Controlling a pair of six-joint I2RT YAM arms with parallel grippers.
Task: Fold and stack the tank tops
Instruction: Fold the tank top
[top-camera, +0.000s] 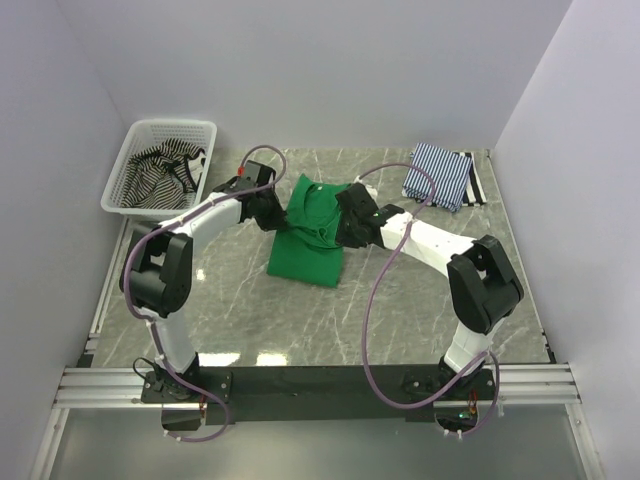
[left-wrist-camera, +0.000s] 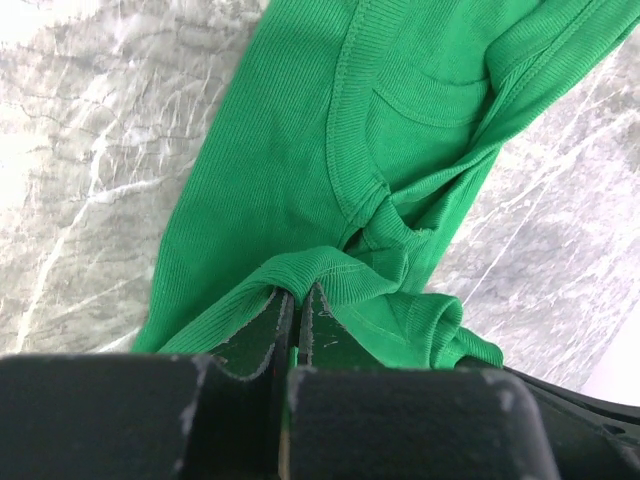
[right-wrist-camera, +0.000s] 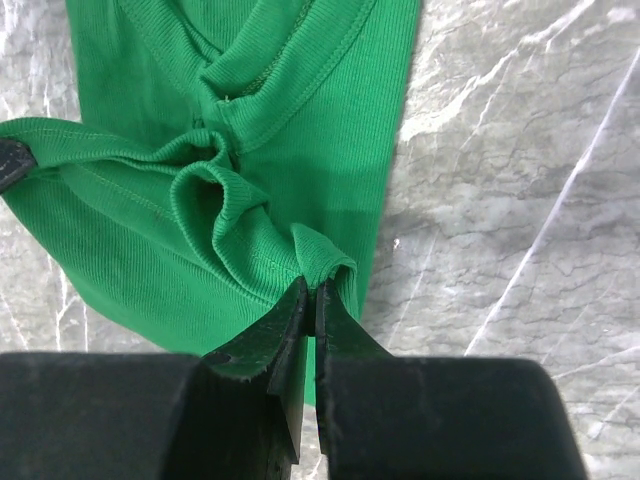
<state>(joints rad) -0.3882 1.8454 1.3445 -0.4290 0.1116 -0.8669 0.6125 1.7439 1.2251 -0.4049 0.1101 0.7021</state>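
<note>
The bright green tank top (top-camera: 305, 255) lies mid-table, its upper part bunched between the arms. My left gripper (top-camera: 272, 213) is shut on a fold of its ribbed edge (left-wrist-camera: 320, 268); the gripper (left-wrist-camera: 298, 296) pinches it at the left side. My right gripper (top-camera: 347, 225) is shut on another fold (right-wrist-camera: 325, 260), the gripper (right-wrist-camera: 314, 292) at the cloth's right side. The blue-and-white striped tank top (top-camera: 436, 174) lies folded at the back right. The black-and-white striped tank top (top-camera: 160, 175) lies crumpled in the basket.
A white plastic mesh basket (top-camera: 130, 150) stands at the back left. A dark striped item (top-camera: 472, 178) pokes out beside the folded top. White walls close the table on three sides. Purple cables loop over both arms.
</note>
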